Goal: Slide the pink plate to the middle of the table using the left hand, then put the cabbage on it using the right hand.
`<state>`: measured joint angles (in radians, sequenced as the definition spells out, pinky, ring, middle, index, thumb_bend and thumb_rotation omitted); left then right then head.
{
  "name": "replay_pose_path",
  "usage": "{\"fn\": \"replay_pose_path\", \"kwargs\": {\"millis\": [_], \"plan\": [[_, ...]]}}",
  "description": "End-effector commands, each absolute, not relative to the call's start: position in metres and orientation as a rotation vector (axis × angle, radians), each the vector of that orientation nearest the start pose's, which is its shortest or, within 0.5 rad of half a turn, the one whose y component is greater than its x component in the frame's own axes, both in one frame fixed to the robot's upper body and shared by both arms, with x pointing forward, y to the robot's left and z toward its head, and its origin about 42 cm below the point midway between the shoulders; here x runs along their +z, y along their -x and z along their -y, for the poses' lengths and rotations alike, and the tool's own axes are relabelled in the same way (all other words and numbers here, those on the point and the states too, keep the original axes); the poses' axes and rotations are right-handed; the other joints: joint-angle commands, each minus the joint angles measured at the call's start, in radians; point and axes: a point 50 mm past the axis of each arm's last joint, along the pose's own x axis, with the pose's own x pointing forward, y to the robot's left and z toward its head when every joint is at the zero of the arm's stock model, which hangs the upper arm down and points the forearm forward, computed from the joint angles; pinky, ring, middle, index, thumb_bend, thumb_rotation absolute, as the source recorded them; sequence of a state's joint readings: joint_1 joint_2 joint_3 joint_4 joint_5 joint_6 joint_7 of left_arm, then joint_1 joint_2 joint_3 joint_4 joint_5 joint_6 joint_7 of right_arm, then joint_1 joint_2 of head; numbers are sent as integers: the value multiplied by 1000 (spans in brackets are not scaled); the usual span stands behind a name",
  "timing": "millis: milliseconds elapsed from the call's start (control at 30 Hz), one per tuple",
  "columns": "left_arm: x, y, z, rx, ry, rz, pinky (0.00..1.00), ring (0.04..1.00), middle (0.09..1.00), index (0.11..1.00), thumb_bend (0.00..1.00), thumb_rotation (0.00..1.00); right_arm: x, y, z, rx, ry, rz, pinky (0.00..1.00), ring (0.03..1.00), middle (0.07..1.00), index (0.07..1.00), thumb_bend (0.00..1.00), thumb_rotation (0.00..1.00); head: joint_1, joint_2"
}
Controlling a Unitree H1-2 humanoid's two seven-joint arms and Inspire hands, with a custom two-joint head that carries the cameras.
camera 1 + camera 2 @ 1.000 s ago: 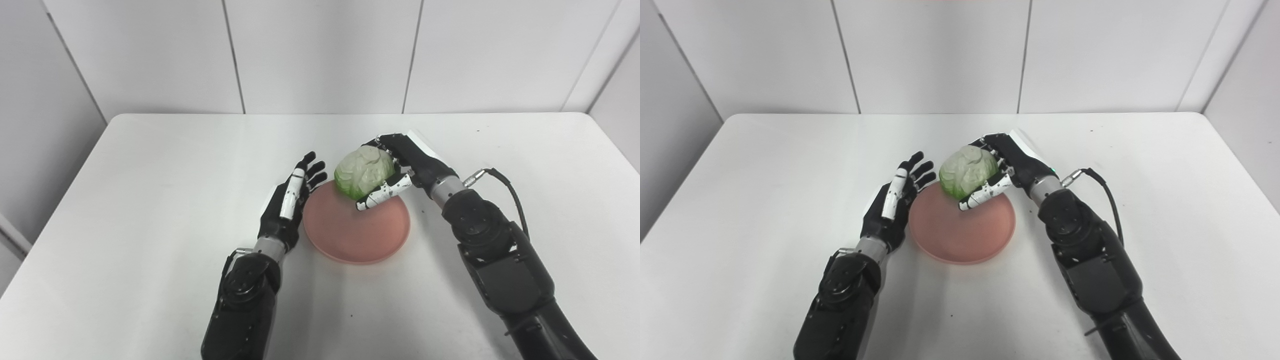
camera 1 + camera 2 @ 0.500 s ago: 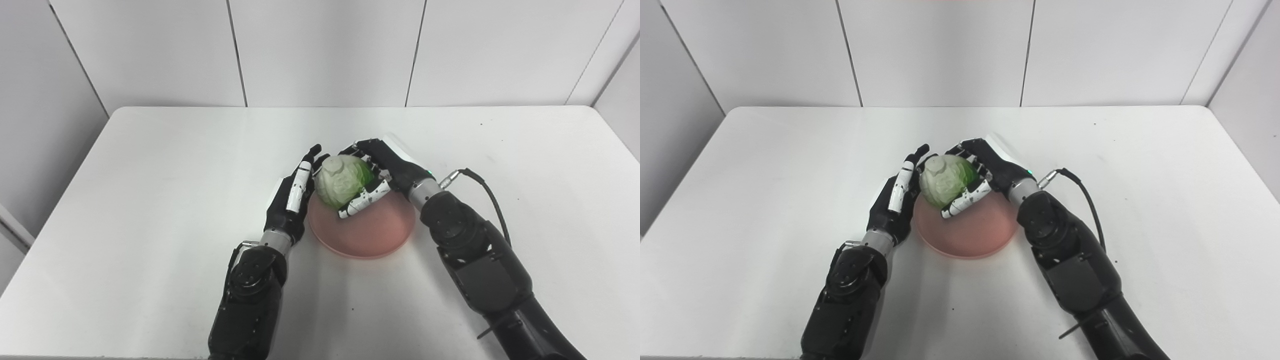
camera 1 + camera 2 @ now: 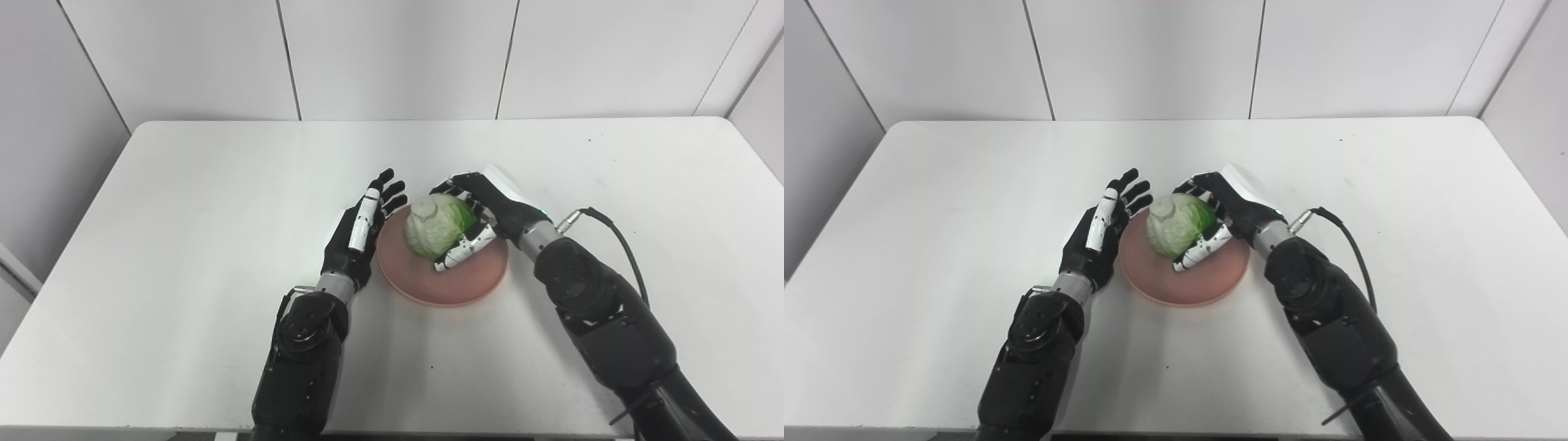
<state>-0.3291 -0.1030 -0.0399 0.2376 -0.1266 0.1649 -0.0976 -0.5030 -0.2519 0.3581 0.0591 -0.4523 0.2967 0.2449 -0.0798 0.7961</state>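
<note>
Cabbage (image 3: pixel 438 225) now sits low over the pink plate (image 3: pixel 429 286), above its far half and seemingly resting on it, though actual contact underneath cannot be made out; a second ago it was held higher, over the plate's far edge, and half a second ago it hung nearer the left rim, close against the left hand's fingertips. The right hand (image 3: pixel 490 211) still wraps it from the right and far side, fingers curled over the top and the speckled white thumb (image 3: pixel 463 248) pressed against its near right flank. The left hand (image 3: pixel 361 236) stands on edge just beside the plate's left rim, palm facing the plate, fingers straight and slightly fanned, holding nothing; whether it touches the rim cannot be told. Half a second ago those fingertips were nearly against the cabbage, and now a clear gap lies between them. The camera has also tilted, since the table's (image 3: pixel 184 245) far edge and the wall seams sit differently across the pictures, so part of the shift is not the things' own. The plate lies about mid-table, a little toward the near side. The right eye view shows slightly less of the gap between the left fingers (image 3: pixel 1127 196) and the cabbage, and more of the plate's bare near left part; the left eye view shows more of the right arm's cable (image 3: pixel 618 245) looping over the table.
</note>
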Motion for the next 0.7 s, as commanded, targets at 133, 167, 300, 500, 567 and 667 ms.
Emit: {"fn": "replay_pose_path", "kwargs": {"millis": [133, 167, 300, 500, 567, 667], "plan": [[116, -375, -130, -260, 191, -156, 875, 890, 905, 901, 485, 1000, 233, -409, 166, 411, 857, 250, 358, 413, 438, 529, 522, 0, -7, 2], [117, -375, -131, -262, 189, -155, 873, 890, 904, 903, 485, 1000, 233, -408, 166, 412, 857, 254, 358, 412, 438, 530, 522, 0, -9, 2], [117, -374, -132, -266, 187, -154, 872, 890, 904, 905, 488, 1000, 230, -404, 170, 417, 844, 281, 380, 431, 447, 527, 523, 0, -12, 2], [116, -375, -133, -266, 192, -157, 869, 886, 900, 900, 495, 1000, 227, -398, 172, 457, 850, 286, 495, 537, 535, 508, 524, 65, -18, 2], [115, -375, -134, -266, 190, -159, 866, 884, 898, 898, 499, 1000, 226, -396, 172, 472, 872, 298, 556, 601, 621, 629, 795, 77, -20, 1], [115, -375, -134, -266, 188, -162, 856, 881, 894, 895, 502, 1000, 226, -393, 171, 492, 907, 314, 628, 674, 700, 715, 908, 167, -21, 0]]}}
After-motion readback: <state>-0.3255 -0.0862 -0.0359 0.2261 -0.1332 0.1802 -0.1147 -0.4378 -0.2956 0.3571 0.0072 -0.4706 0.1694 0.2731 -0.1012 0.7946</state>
